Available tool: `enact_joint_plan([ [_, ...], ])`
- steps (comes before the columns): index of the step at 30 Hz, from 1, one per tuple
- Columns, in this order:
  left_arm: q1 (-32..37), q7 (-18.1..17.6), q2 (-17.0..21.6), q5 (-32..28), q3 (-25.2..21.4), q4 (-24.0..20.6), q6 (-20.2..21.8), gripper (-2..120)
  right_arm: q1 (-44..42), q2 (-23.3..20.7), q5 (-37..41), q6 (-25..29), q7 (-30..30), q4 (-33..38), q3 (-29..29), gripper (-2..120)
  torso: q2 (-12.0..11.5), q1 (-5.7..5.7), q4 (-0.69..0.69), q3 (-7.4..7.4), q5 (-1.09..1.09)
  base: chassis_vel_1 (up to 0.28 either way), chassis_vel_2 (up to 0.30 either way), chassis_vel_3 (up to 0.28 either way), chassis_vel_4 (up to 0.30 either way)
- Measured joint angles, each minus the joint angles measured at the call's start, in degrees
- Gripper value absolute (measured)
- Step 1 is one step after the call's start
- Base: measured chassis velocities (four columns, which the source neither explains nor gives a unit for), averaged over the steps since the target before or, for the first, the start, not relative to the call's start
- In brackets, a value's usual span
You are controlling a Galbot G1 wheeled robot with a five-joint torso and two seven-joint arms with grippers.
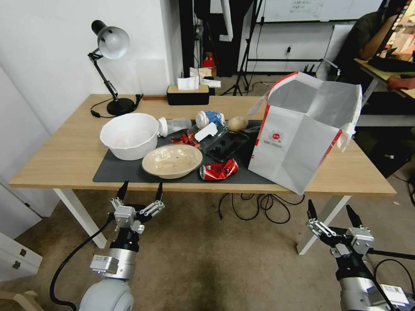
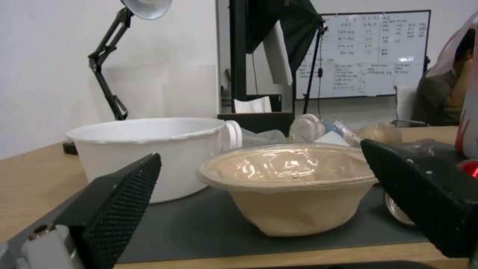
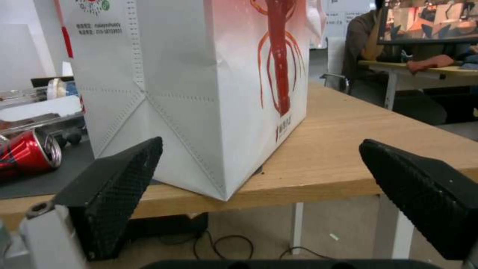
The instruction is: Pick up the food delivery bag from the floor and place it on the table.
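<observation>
Standing upright on the bench's (image 1: 65, 160) near right edge, the food delivery bag (image 1: 302, 129) sits beyond the right gripper (image 1: 333, 216); both jaws open, left gripper (image 1: 140, 192) empty.

The food delivery bag (image 3: 199, 93) is getting chopped off by the frame in the right wrist view, so its opening and handles aren't showing past the right gripper (image 3: 259, 175). Small print under its logo (image 3: 99, 29) is coming out too tiny to read. Beside that gripper's finger, the red can (image 3: 27, 155) is running off the edge. Beyond the left gripper (image 2: 259, 186), the lamp (image 2: 114, 59) is losing its head to the frame, the whiteboard (image 2: 368, 56) writing is blurring out, and the clutter (image 2: 323, 129) behind the tan bowl (image 2: 289, 186) is staying a mushy blob.
</observation>
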Motion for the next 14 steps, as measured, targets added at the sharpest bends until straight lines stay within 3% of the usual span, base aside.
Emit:
enact_joint_plan([
  [14, 0.0, 0.0, 0.0, 0.0, 0.0, 0.0, 0.0, 100, 0.0, 0.0, 0.0, 0.0, 0.0, 0.0, 0.0, 100, 0.0, 0.00, 0.00, 0.00, 0.00, 0.000, 0.000, 0.000, 0.000],
])
